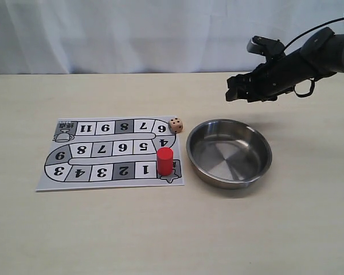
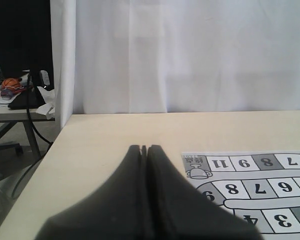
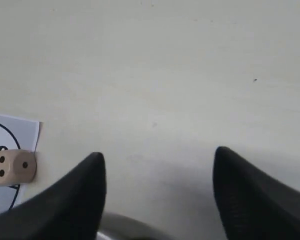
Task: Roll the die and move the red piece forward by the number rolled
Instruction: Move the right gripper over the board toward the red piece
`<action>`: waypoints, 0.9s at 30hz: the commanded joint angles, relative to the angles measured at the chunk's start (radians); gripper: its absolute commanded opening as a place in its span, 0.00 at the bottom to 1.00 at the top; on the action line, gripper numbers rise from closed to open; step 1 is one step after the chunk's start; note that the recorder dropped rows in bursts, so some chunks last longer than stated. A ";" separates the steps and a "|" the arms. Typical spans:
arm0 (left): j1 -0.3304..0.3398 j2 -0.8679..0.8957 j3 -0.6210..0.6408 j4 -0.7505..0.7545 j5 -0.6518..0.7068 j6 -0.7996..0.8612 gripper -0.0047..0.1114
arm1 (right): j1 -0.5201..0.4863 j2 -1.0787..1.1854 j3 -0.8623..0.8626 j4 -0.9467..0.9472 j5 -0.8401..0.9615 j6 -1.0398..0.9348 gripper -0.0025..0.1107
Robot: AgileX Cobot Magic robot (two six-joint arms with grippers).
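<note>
Only the exterior view showed the red piece (image 1: pixel 164 161). The right gripper (image 3: pixel 157 155) gaped wide, empty, with the die (image 3: pixel 12 167) off one finger's side. The left gripper (image 2: pixel 144 148) was pressed together, holding nothing.

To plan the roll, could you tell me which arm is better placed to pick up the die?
Probably the right arm: its jaws hover open near the bowl, with the die in its wrist view; the left jaws are shut at the board's other end.

Your dark right arm (image 1: pixel 309 54) is reaching in at a slant, holding its black right gripper (image 1: pixel 236 91) (image 3: pixel 157 160) aloft with the jaws standing wide apart. Your black left gripper (image 2: pixel 144 148) is pressing its fingers together.
</note>
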 commanded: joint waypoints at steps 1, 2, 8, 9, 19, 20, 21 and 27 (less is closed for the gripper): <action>0.000 -0.001 -0.005 -0.002 -0.007 -0.004 0.04 | -0.003 -0.032 -0.002 -0.010 0.012 0.002 0.33; 0.000 -0.001 -0.005 -0.002 -0.007 -0.004 0.04 | -0.003 -0.042 -0.002 -0.010 0.027 0.002 0.25; 0.000 -0.001 -0.005 -0.002 -0.007 -0.004 0.04 | 0.008 -0.110 -0.002 -0.054 0.106 -0.007 0.06; 0.000 -0.001 -0.005 -0.002 -0.007 -0.004 0.04 | 0.017 -0.117 -0.002 -0.056 0.117 -0.007 0.06; 0.000 -0.001 -0.005 -0.002 -0.004 -0.004 0.04 | 0.171 -0.137 -0.002 -0.147 0.131 0.063 0.06; 0.000 -0.001 -0.005 -0.002 -0.004 -0.004 0.04 | 0.194 -0.137 -0.002 -0.176 0.121 0.091 0.06; 0.000 -0.001 -0.005 -0.002 -0.004 -0.004 0.04 | 0.217 -0.137 -0.002 -0.202 0.112 0.112 0.06; 0.000 -0.001 -0.005 -0.002 -0.004 -0.004 0.04 | 0.335 -0.124 -0.054 -0.502 0.106 0.356 0.06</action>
